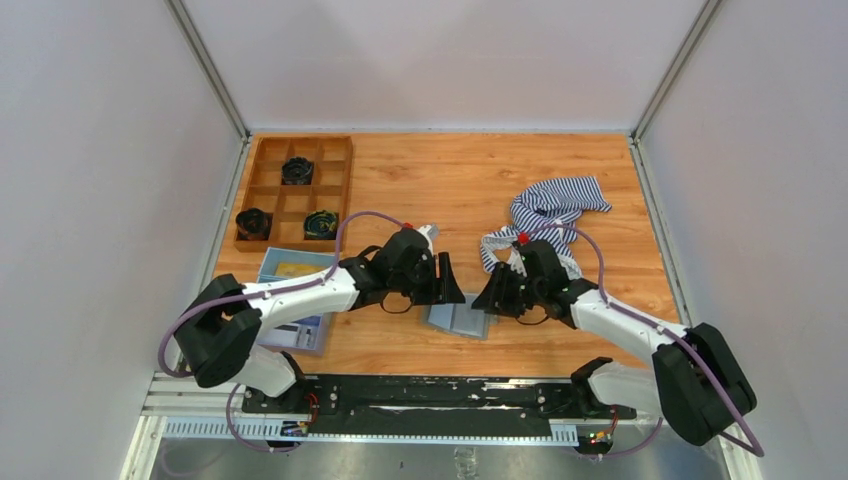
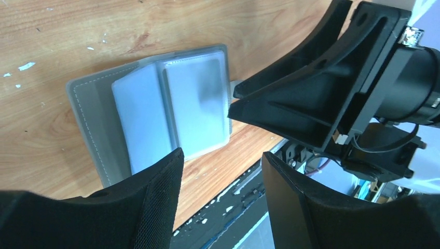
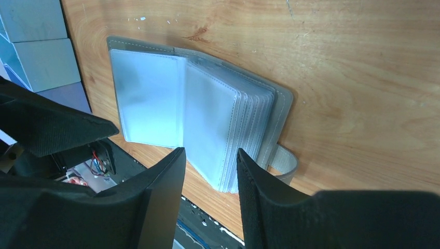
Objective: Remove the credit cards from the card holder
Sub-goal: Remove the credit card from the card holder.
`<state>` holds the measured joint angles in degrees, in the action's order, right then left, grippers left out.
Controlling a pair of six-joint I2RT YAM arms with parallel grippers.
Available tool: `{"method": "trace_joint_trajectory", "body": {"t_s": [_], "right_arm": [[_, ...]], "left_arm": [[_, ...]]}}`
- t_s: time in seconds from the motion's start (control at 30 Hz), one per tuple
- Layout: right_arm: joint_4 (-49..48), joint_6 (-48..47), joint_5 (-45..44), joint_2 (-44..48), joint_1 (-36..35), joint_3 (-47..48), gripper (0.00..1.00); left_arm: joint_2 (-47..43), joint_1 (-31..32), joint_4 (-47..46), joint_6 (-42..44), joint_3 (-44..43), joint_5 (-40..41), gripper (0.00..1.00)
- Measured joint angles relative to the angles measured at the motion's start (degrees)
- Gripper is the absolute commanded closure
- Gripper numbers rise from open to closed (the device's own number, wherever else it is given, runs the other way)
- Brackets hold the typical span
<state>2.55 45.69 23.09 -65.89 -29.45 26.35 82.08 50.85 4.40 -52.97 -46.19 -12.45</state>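
The card holder [image 1: 458, 320] lies open and flat on the tabletop [image 1: 450, 180], clear sleeves facing up. The left gripper [image 2: 220, 161], just left of the card holder, has its fingers spread and holds nothing. The right gripper [image 3: 209, 155], just right of the card holder, is parted over the sleeve stack and is also empty. A tan-yellow credit card [image 1: 293, 268] lies in the blue tray [image 1: 268, 262], left of the card holder.

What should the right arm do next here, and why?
Probably lower the open right fingers to pinch the top clear sleeve and turn it: the card holder lies open, and the sleeves showing hold no tan card.
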Motion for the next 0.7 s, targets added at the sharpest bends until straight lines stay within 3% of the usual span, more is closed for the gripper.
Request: {"method": "trace_joint_trajectory", "body": {"t_s": [0.7], "right_arm": [[-4.31,0.44,4.31,-4.22,0.0,0.0,0.57]], "left_arm": [[4.13,-3.96,-2.01,0.24,5.95,-0.44,0.4]]}}
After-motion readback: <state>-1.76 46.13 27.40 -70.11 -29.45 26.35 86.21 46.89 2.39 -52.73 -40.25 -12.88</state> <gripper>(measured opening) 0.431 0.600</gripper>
